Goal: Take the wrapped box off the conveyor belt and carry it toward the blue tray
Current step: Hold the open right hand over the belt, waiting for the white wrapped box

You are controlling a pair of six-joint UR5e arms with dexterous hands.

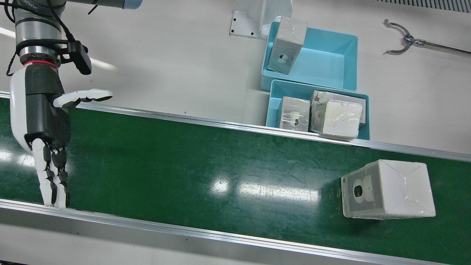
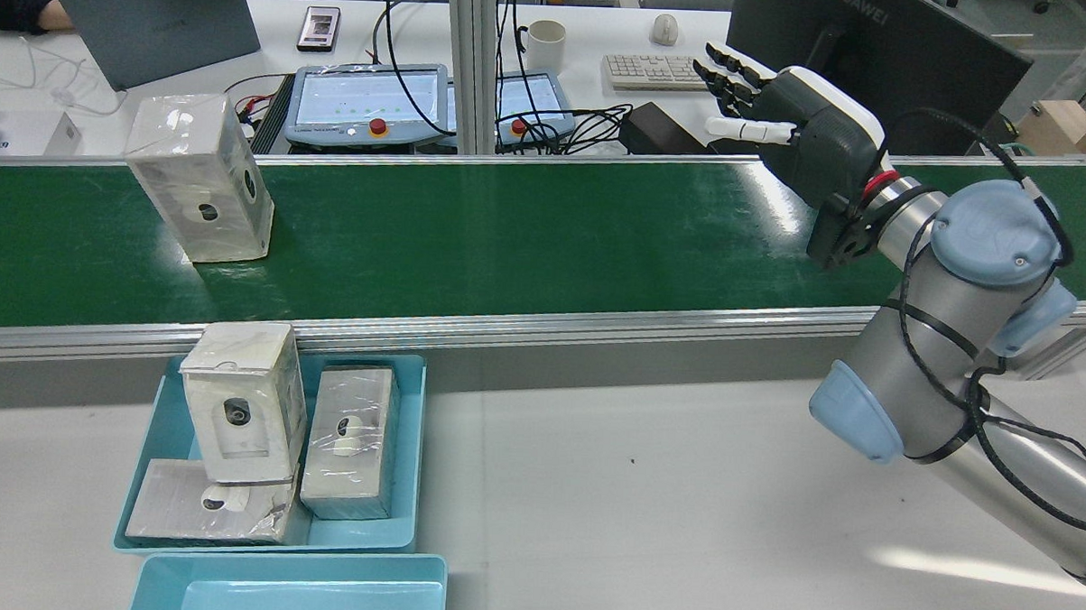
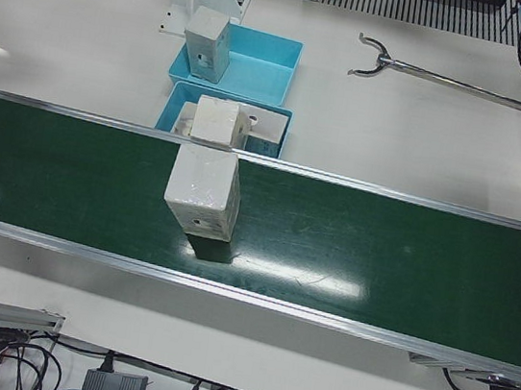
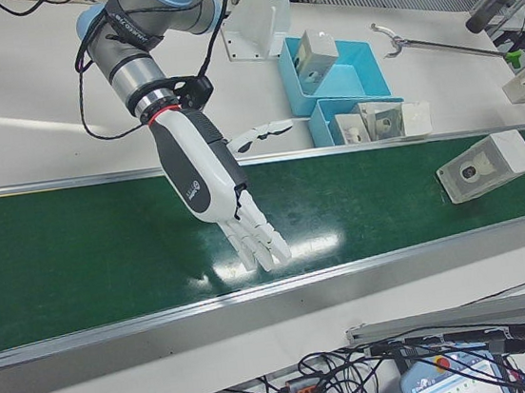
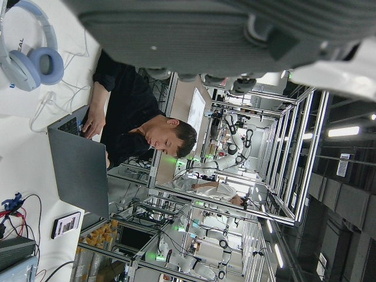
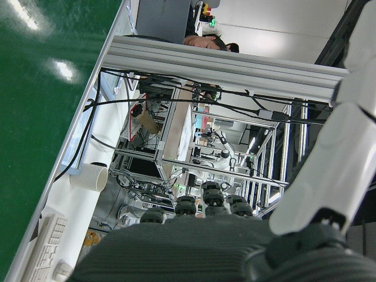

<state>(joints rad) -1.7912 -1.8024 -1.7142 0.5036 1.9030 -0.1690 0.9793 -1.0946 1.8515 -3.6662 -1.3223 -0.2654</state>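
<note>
The wrapped box [image 1: 386,189] stands alone on the green conveyor belt [image 1: 206,162], white and plastic-wrapped with a round camera picture on one face; it also shows in the rear view [image 2: 200,176], the left-front view [image 3: 205,192] and the right-front view [image 4: 487,164]. My right hand [image 1: 44,121] hovers open over the belt's other end, fingers spread, far from the box and holding nothing [image 2: 802,124] [image 4: 207,174]. Two blue trays sit beside the belt: one [image 1: 274,95] holds three wrapped boxes, the other [image 1: 331,62] has one box leaning in it. My left hand [image 5: 223,35] shows only its dark palm, with nothing in it.
A metal grabber tool [image 1: 404,40] lies on the white table past the trays. Aluminium rails [image 1: 220,125] edge the belt. Behind it are control pendants [image 2: 360,100], a mug [image 2: 545,45], a keyboard [image 2: 650,71] and a person at a laptop [image 5: 135,129].
</note>
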